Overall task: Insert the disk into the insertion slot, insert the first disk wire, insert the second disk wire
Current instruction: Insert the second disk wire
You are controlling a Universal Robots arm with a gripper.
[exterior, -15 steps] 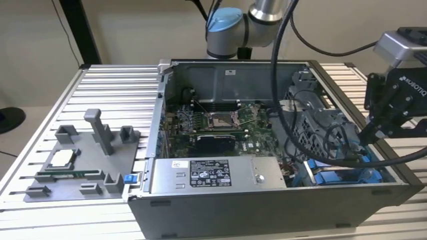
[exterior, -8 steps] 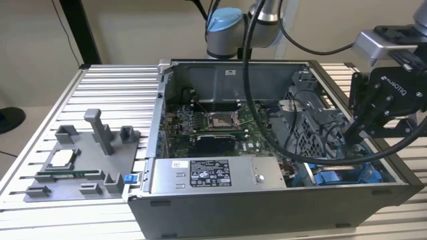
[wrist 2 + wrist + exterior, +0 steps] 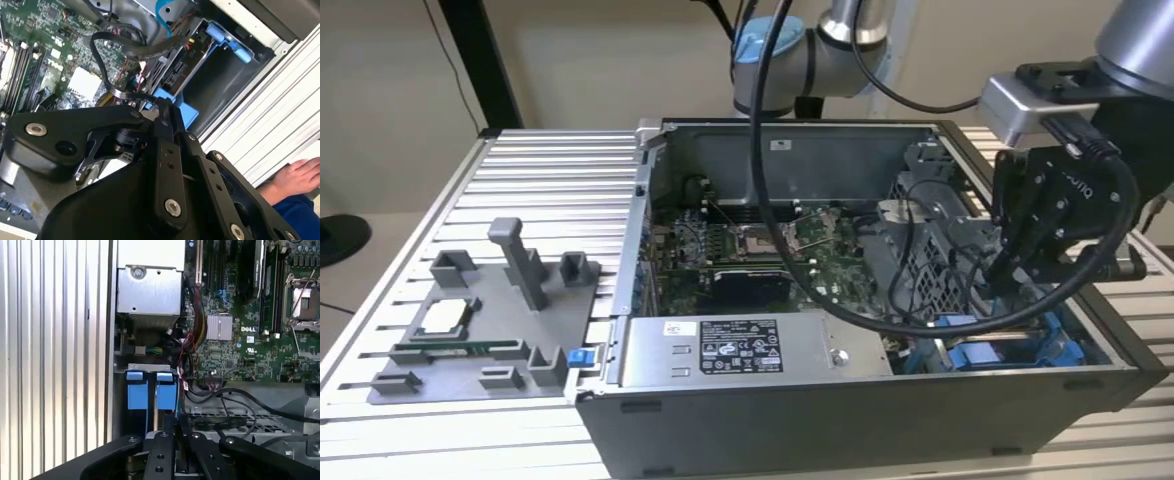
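An open computer case (image 3: 854,400) stands on a ribbed table. My gripper (image 3: 998,300) reaches down into its front corner at the exterior view's right, over the insertion slot (image 3: 987,345) with its blue rails. In the second wrist view the disk (image 3: 174,75) lies in its blue carrier (image 3: 175,102) inside the slot (image 3: 220,85), its connector end facing my gripper (image 3: 161,106). A black disk wire (image 3: 115,50) loops down to the fingertips, which sit together; a pinch on it cannot be made out. In the first wrist view my gripper (image 3: 172,422) sits just behind two blue tabs (image 3: 137,390).
The silver power-supply box (image 3: 747,350) (image 3: 149,290) sits beside the slot, with the green motherboard (image 3: 747,240) behind it. Loose cables cross the case. A grey fixture (image 3: 480,320) with parts lies at the exterior view's left. A person's hand (image 3: 300,175) rests on the table by the case.
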